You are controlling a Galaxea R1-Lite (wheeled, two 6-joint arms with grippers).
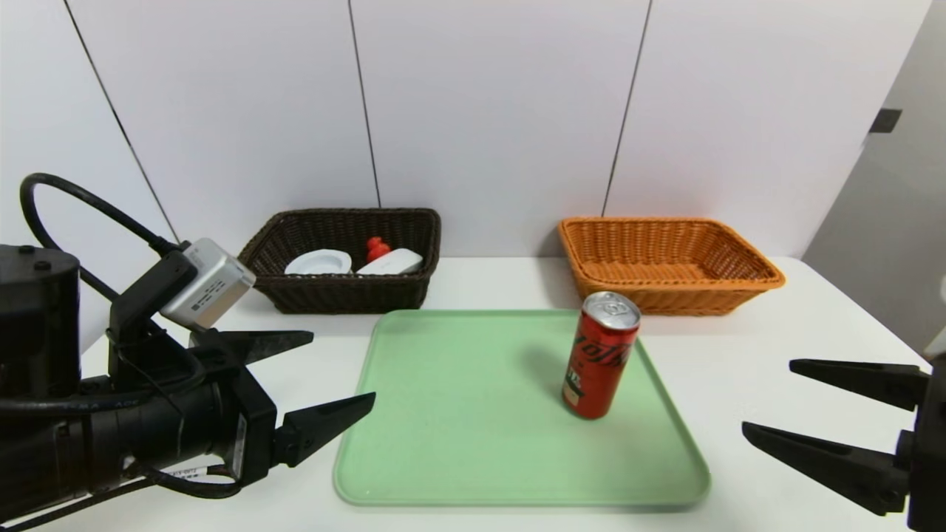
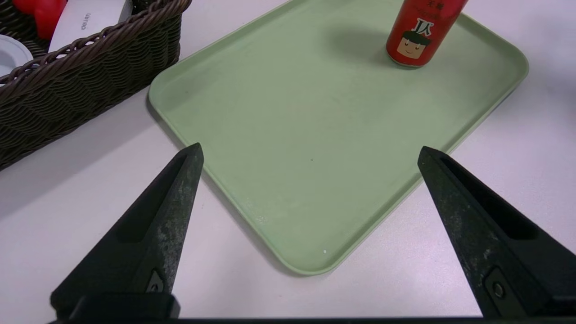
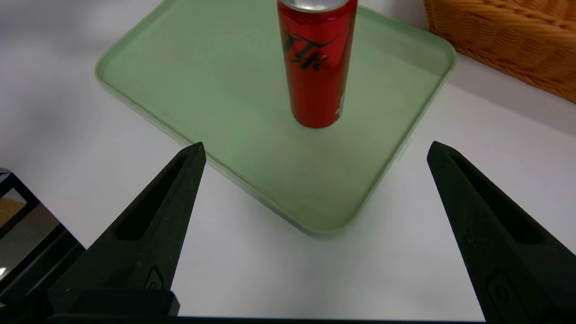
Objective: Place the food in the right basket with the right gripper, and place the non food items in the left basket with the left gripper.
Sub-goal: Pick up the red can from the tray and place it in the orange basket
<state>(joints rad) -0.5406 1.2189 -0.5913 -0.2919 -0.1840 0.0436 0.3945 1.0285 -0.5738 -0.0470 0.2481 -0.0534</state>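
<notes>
The red drink can (image 1: 600,356) with a silver top is standing upright on the green tray. The red duck (image 1: 377,248), white box (image 1: 392,262) and white disc (image 1: 319,262) are lying inside the dark basket (image 1: 347,295).

The tray (image 1: 517,443) looks like smooth, matt plastic. On it, the can (image 1: 602,355) is glossy metal, its lid bare and shiny. Beyond the tray, both the dark basket (image 1: 347,295) and the orange basket (image 1: 665,295) have rough, woven wicker sides. Around the tray, the surface (image 1: 480,284) looks smooth, with a faint sheen.
</notes>
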